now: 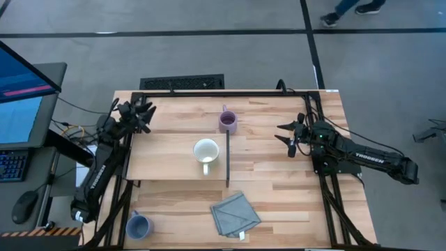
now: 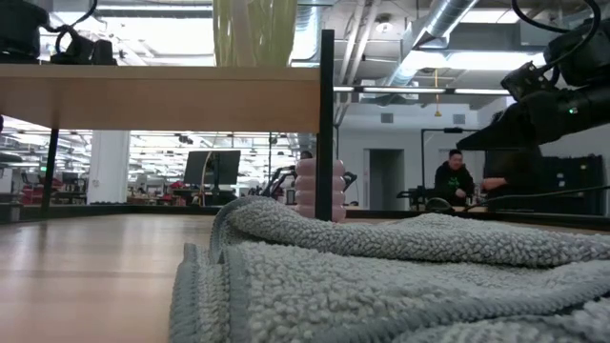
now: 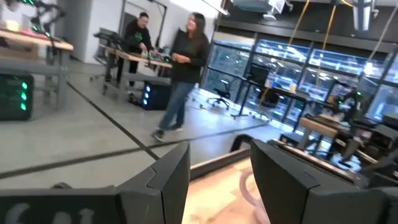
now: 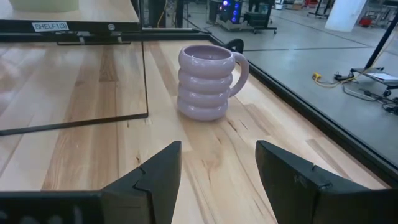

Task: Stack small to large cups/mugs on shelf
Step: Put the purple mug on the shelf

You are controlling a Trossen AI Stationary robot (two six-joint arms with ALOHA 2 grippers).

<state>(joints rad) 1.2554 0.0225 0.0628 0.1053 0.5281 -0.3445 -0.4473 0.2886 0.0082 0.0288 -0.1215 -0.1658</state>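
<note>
The white mug (image 1: 205, 151) stands upright on the light wood shelf (image 1: 164, 157), close to its thin dark upright panel (image 1: 228, 159). The purple ribbed mug (image 1: 227, 120) stands upright on the tabletop just beyond the panel's far end, and shows in the right wrist view (image 4: 205, 81). The blue-grey mug (image 1: 138, 225) stands at the table's near left corner. My left gripper (image 1: 145, 113) is open and empty over the table's far left corner. My right gripper (image 1: 284, 136) is open and empty, right of the purple mug, with its fingers pointing toward it.
A grey-blue cloth (image 1: 235, 213) lies folded on the table's near side, right of the middle, and fills the low view's foreground (image 2: 400, 276). Black frame rails (image 1: 320, 139) run along the table's edges. People (image 3: 186, 68) stand in the room beyond.
</note>
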